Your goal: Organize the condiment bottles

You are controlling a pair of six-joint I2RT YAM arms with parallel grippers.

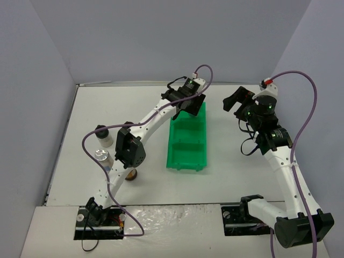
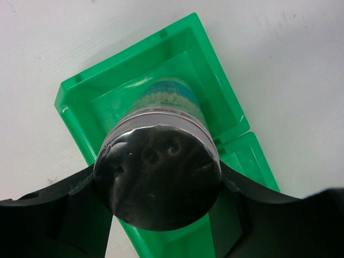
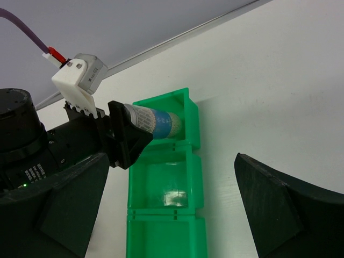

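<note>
If the silver-capped jar [image 2: 169, 102] clamped in the left gripper [image 2: 161, 209] is dropped off-centre, the green bin [image 2: 72, 99] wall may be struck; right gripper [image 3: 180, 209] spread, empty.

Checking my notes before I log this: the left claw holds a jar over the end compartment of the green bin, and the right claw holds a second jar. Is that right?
Not quite: the right claw holds nothing; the right wrist view shows it wide open and empty. The left claw does hold a jar over the end compartment of the green bin.
</note>
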